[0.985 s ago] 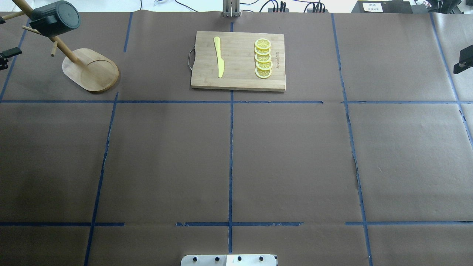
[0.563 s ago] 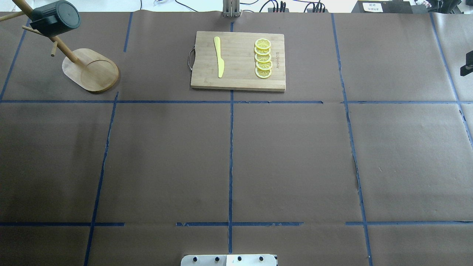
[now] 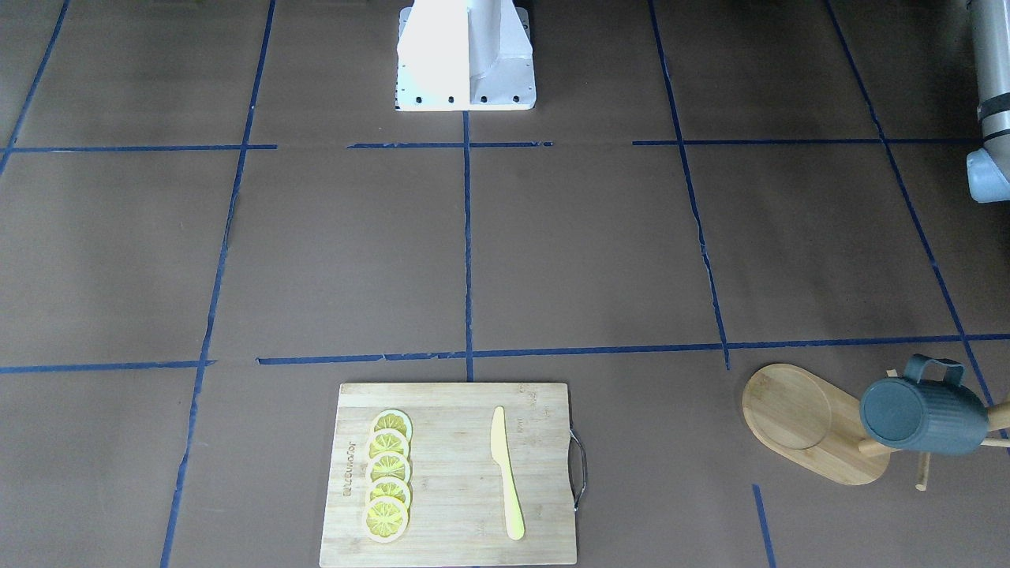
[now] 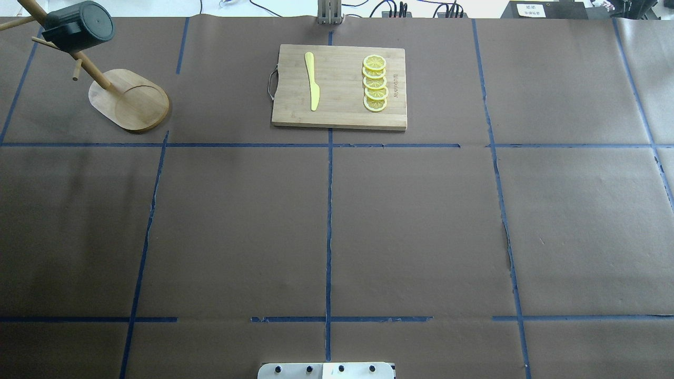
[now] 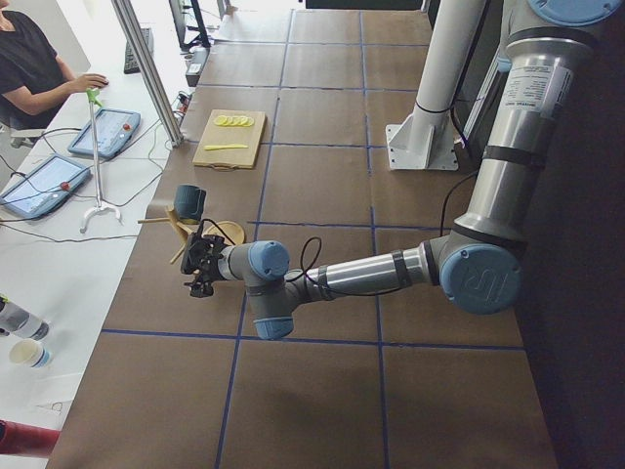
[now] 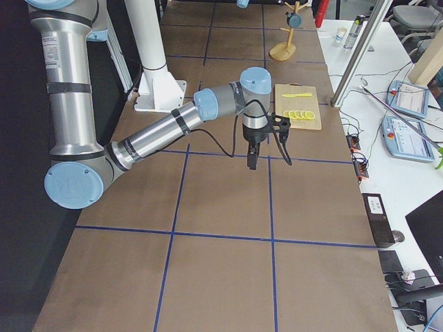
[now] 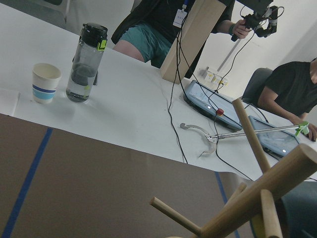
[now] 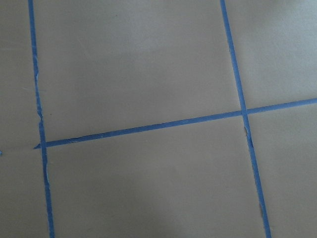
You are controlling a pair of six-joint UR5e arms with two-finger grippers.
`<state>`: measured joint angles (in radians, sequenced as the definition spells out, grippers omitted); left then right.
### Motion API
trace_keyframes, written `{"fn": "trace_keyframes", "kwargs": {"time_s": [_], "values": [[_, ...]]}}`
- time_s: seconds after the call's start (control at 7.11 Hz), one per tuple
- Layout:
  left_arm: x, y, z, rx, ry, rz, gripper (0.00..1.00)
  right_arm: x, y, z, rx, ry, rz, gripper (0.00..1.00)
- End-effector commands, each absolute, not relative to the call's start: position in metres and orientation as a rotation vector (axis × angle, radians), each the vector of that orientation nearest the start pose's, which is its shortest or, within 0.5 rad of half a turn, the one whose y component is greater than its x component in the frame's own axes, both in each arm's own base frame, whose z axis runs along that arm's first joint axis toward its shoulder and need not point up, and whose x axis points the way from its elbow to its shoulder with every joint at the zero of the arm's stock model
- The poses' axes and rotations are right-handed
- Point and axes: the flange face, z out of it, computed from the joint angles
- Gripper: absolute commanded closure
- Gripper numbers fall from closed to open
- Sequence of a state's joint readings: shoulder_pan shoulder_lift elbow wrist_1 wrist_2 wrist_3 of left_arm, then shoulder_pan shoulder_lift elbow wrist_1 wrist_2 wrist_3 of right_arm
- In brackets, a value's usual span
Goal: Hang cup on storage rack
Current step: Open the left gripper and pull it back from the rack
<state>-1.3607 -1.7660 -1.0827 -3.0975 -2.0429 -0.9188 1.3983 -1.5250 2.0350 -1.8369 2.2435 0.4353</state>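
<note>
Wooden and pale, the storage rack [image 3: 789, 414] is standing at the table's [image 3: 552, 260] far corner on the robot's left in the front-facing view, and the cup [image 3: 923, 418] is hanging sideways up on its post, bottom turned toward the oval base and loop handle uppermost; which peg is carrying it I cannot tell; a cutting board [image 3: 450, 505] with lemon slices [image 3: 388, 473] and a yellow knife [image 3: 505, 473] is lying well apart from it, and only a grey section of the left arm [image 3: 990, 102] is showing at the edge. From overhead, the cup is sitting high against the tilted-looking post, clear of the base, and no claw is appearing at all. In the left side view the left claw [image 5: 198, 264] is hovering just beside the rack, on the near side of it and below the cup; whether its jaws are parted or closed I cannot tell from here. In the right side view the right claw [image 6: 252, 158] is pointing down over bare table far from the rack, its state equally unreadable. The left wrist camera is looking past the pegs toward a water bottle [image 7: 88, 62]; the right wrist camera is seeing only taped paper. Judging by this, the hanging looks done and the step in hand is drawing the left arm away; doing it well is probably meaning a slow retreat straight back from the pegs, without brushing the post or base, since a nudge could be shaking the cup loose.
</note>
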Motion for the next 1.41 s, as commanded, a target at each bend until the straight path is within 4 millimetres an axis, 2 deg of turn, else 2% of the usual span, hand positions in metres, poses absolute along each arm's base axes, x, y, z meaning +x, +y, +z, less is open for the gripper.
{"fn": "trace_keyframes", "kwargs": {"time_s": [0.0, 0.14, 0.28, 0.56, 0.84, 0.98, 1.13, 1.27], "values": [[-0.020, -0.577, 0.651, 0.611, 0.965, -0.139, 0.01, -0.007, -0.484, 0.480, -0.006, -0.700, 0.114, 0.01], [-0.033, -0.577, 0.659, 0.557, 0.954, -0.123, 0.01, -0.004, -0.485, 0.489, -0.011, -0.696, 0.097, 0.01], [-0.030, -0.578, 0.666, 0.527, 0.928, -0.081, 0.01, -0.001, -0.487, 0.499, -0.017, -0.692, 0.078, 0.01], [-0.031, -0.573, 0.695, 0.378, 0.898, 0.007, 0.01, 0.004, -0.492, 0.522, -0.031, -0.684, 0.039, 0.01], [-0.031, -0.571, 0.681, 0.238, 0.957, -0.031, 0.01, 0.003, -0.493, 0.528, -0.041, -0.682, 0.039, 0.01], [-0.029, -0.575, 0.652, 0.187, 0.965, -0.050, 0.01, 0.003, -0.493, 0.530, -0.045, -0.682, 0.041, 0.01], [-0.029, -0.570, 0.628, 0.146, 0.964, -0.068, 0.00, 0.003, -0.494, 0.538, -0.054, -0.678, 0.026, 0.01], [-0.026, -0.530, 0.622, 0.145, 0.957, -0.020, 0.00, 0.003, -0.495, 0.545, -0.054, -0.677, -0.008, 0.01]]}}
